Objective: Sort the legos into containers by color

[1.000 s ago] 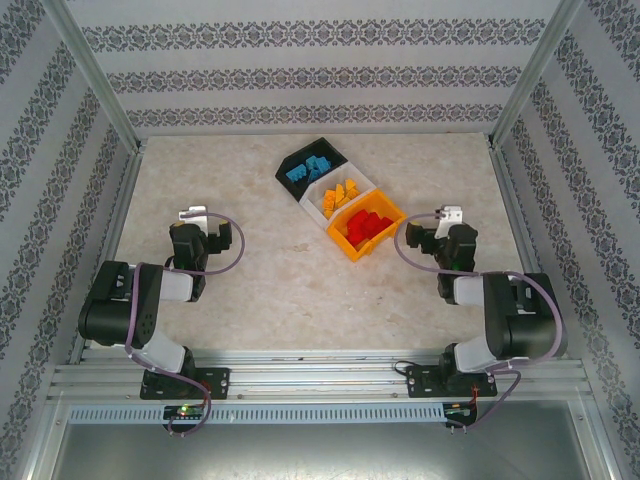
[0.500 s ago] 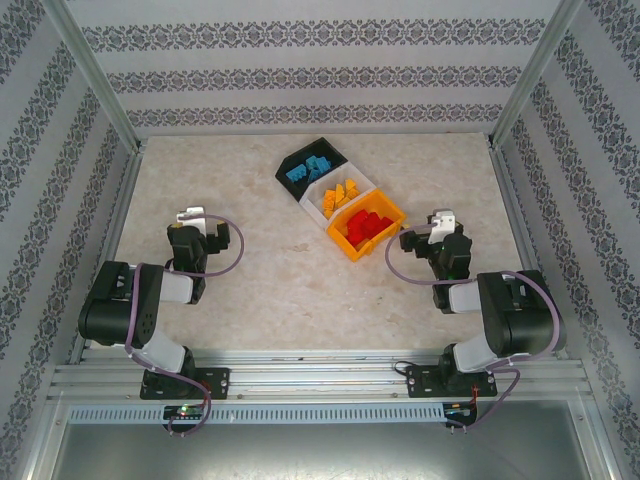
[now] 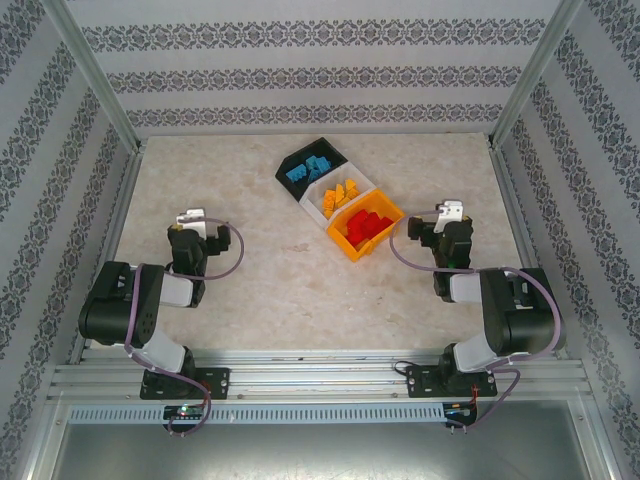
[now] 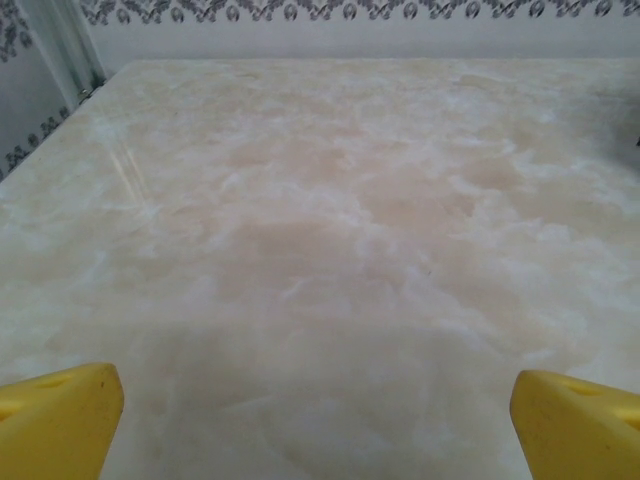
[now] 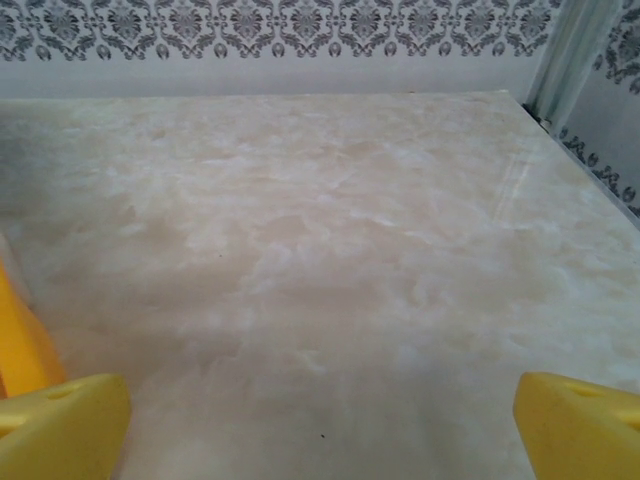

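Note:
Three joined containers stand in a diagonal row at the back middle. The black bin [image 3: 322, 148] holds blue legos [image 3: 308, 170], the white bin [image 3: 312, 208] holds orange-yellow legos [image 3: 340, 193], and the orange bin [image 3: 350, 246] holds red legos [image 3: 366, 226]. My left gripper [image 3: 190, 218] is folded back at the left, well away from the bins. It is open, with bare table between its yellow fingertips [image 4: 60, 415]. My right gripper [image 3: 452, 213] hovers just right of the orange bin, also open and empty [image 5: 320, 420].
Patterned walls and metal frame posts [image 3: 95, 75] close in the marble table [image 3: 270, 270] on three sides. An orange edge [image 5: 12, 340], apparently the orange bin, shows at the left border of the right wrist view. Both arm bases sit at the near edge.
The right wrist swung a little left toward the orange bin, then came back right. The left arm barely shifted. Both grippers stayed open.

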### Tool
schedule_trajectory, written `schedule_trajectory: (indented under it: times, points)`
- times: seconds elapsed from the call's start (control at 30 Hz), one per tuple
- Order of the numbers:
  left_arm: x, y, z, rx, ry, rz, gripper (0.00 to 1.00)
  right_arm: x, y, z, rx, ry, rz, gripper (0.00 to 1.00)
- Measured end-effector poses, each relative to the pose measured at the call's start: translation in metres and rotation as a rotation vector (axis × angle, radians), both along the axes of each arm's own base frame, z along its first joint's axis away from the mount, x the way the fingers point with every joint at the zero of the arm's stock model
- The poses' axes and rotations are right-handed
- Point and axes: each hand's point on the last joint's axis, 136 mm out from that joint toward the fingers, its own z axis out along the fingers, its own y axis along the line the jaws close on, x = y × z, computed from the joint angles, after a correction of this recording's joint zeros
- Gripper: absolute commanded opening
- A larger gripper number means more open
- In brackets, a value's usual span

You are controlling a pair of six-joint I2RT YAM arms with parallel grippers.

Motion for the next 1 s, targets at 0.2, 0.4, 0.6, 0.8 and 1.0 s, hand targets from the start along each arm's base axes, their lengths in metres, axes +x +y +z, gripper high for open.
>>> schedule_trajectory:
  times: [0.2, 0.4, 0.6, 0.8, 1.0]
  points:
    - [0.0045, -0.0050, 0.0025, -0.004, 0.000, -0.029, 1.00, -0.0012, 0.0034, -0.0052, 0.002, 0.023, 0.020, 0.98]
    - [0.0038, -0.0051, 0.0004, -0.004, 0.009, -0.030, 1.00, -0.0015, 0.0053, -0.0064, 0.006, 0.029, 0.031, 0.98]
    - [0.0038, -0.0051, 0.0003, -0.004, 0.009, -0.030, 1.00, -0.0015, 0.0065, -0.0066, 0.008, 0.029, 0.038, 0.98]
    - [0.0038, -0.0051, 0.0003, -0.004, 0.009, -0.030, 1.00, -0.0016, 0.0069, -0.0072, 0.009, 0.032, 0.040, 0.98]
    - [0.0038, -0.0051, 0.0003, -0.004, 0.009, -0.030, 1.00, -0.0007, 0.0070, -0.0069, 0.009, 0.034, 0.040, 0.98]
